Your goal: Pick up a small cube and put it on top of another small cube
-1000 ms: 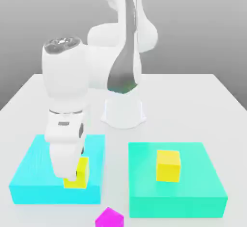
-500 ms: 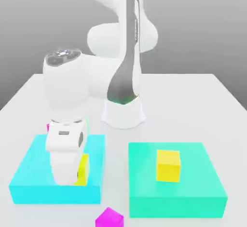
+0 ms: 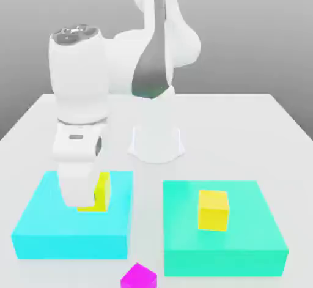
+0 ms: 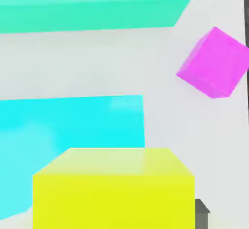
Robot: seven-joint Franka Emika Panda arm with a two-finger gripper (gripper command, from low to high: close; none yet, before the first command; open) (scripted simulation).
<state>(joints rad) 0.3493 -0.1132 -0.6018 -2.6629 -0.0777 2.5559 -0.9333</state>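
Gripper (image 3: pixel 85 204) is closed on the yellow cube (image 3: pixel 99 192) — plain, matte, sharp-edged — held above the cyan block (image 3: pixel 43 219). The second yellow cube (image 3: pixel 213 209) rests on the green block (image 3: pixel 257 232).

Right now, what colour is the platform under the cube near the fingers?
Cyan. The platform under the yellow cube shows best in the exterior view.

A bare strip of table (image 3: pixel 147 177) separates the cyan block (image 3: pixel 43 219) on the exterior view's left from the green block (image 3: pixel 244 232) on the right. The robot base (image 3: pixel 156 143) closes its far end; a magenta cube (image 3: pixel 138 276) sits at its near end. The second yellow cube (image 3: pixel 213 210) occupies the green block's middle.
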